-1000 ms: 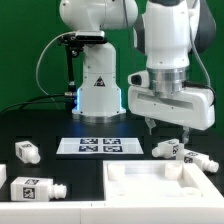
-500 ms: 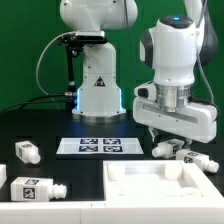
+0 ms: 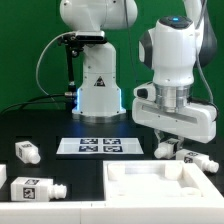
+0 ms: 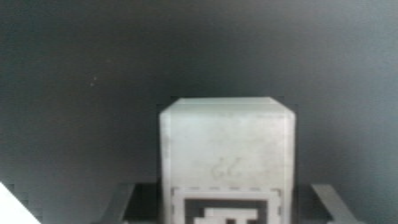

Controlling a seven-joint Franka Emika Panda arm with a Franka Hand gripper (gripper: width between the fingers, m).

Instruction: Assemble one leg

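Note:
My gripper is low over the table at the exterior view's right, just behind the large white slab. In the wrist view the gripper is closed on a white leg with a black-and-white tag on it; the fingers hold the leg by its sides. In the exterior view that leg lies partly hidden under the hand. A second leg lies just to its right. Two more legs lie at the left.
The marker board lies flat at the middle of the black table. A white robot base with cables stands behind it, in front of a green backdrop.
Since a second ago the hand has turned about its axis and moved down over the leg. Over the last half second it has hardly moved.

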